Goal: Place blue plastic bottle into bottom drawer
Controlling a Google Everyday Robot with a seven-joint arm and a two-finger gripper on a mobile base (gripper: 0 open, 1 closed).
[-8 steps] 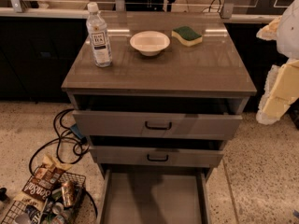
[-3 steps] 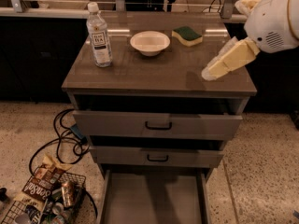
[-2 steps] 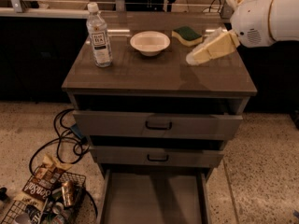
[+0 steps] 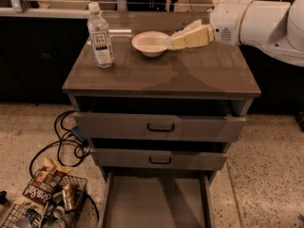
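The blue plastic bottle (image 4: 100,35) stands upright on the cabinet top at its left rear, white cap on. The bottom drawer (image 4: 156,202) is pulled out, its grey floor bare. My gripper (image 4: 175,41) reaches in from the right above the cabinet top, its cream fingertips just right of the white bowl (image 4: 150,43) and well right of the bottle. It holds nothing.
The two upper drawers (image 4: 159,126) with dark handles stand slightly open. A wire basket (image 4: 45,208) with cans and snack bags and black cables (image 4: 66,141) lie on the floor at the left. My white arm (image 4: 259,23) spans the right rear of the cabinet top.
My gripper has moved left across the cabinet top, from its right edge to beside the bowl, covering the green sponge. The bottle has not moved.
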